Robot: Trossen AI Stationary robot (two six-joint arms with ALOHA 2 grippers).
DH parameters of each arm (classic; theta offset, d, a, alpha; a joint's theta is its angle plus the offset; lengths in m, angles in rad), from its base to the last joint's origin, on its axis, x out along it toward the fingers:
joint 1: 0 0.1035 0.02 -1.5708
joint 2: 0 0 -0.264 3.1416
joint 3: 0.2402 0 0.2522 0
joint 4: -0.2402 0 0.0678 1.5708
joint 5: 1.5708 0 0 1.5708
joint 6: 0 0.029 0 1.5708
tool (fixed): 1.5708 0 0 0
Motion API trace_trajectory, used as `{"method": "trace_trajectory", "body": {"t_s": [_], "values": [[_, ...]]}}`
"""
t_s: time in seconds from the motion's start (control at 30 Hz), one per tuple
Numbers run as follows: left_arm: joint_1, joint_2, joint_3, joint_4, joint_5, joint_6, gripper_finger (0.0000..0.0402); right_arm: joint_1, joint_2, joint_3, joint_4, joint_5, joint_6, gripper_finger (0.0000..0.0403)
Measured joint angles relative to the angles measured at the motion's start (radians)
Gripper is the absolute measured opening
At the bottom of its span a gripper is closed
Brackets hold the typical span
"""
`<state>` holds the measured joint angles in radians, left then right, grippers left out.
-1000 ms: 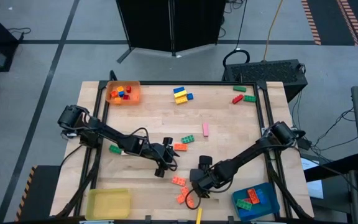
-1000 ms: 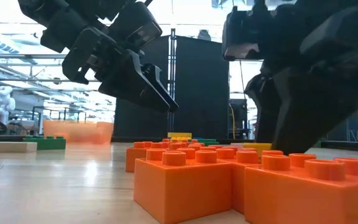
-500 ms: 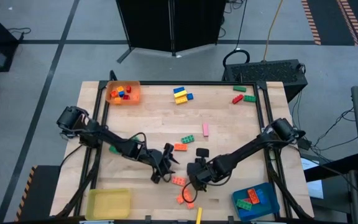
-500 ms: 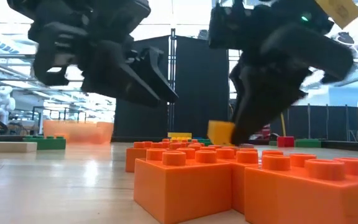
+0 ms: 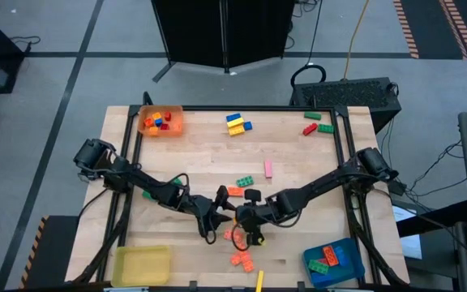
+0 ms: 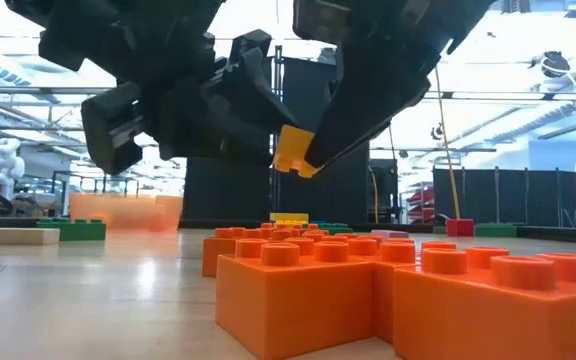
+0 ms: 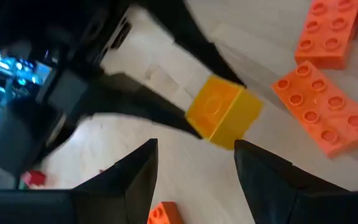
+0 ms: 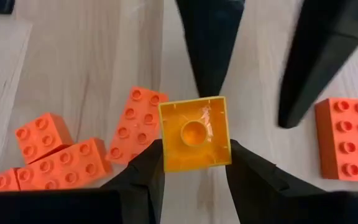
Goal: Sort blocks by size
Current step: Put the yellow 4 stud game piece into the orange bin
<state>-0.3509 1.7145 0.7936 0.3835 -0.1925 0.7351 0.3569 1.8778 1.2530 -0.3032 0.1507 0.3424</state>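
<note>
Glossy plastic blocks [image 8: 68, 161], studded; yellow block [image 8: 194, 133] smooth plastic; table [image 8: 92, 56] pale wood, grained, slight sheen

Held block [image 8: 194, 133] above table blocks [image 8: 136, 125]

Light wooden table [image 5: 290, 154] carrying scattered blocks [image 5: 236, 123] and orange [image 5: 161, 122], yellow [image 5: 141, 265] and blue trays [image 5: 333, 261].
</note>
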Motion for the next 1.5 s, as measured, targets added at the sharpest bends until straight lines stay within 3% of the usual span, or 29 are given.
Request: {"method": "trace_trajectory", "body": {"t_s": [0.3,0.5,0.73,1.13,1.33,1.5], "values": [[-0.036,0.000,0.000,0.002,0.004,0.214,0.0212,-0.048,-0.003,0.000,0.002,-0.022,0.002,0.0128],[-0.040,0.000,0.000,-0.001,-0.097,0.215,0.0212,-0.057,-0.004,0.000,0.045,-0.098,-0.008,0.0128],[-0.038,-0.001,0.000,0.007,-0.111,0.215,0.0211,-0.057,-0.014,-0.001,0.089,-0.104,-0.006,0.0134],[-0.071,0.000,-0.002,0.021,-0.152,0.249,0.0119,-0.072,-0.014,-0.001,0.113,-0.111,0.029,0.0136],[-0.072,0.000,-0.002,0.023,-0.158,0.249,0.0108,-0.075,-0.014,-0.001,0.109,-0.113,0.038,0.0141],[-0.072,0.000,-0.002,0.029,-0.179,0.228,0.0106,-0.075,-0.015,-0.001,0.117,-0.097,0.038,0.0174]]}}
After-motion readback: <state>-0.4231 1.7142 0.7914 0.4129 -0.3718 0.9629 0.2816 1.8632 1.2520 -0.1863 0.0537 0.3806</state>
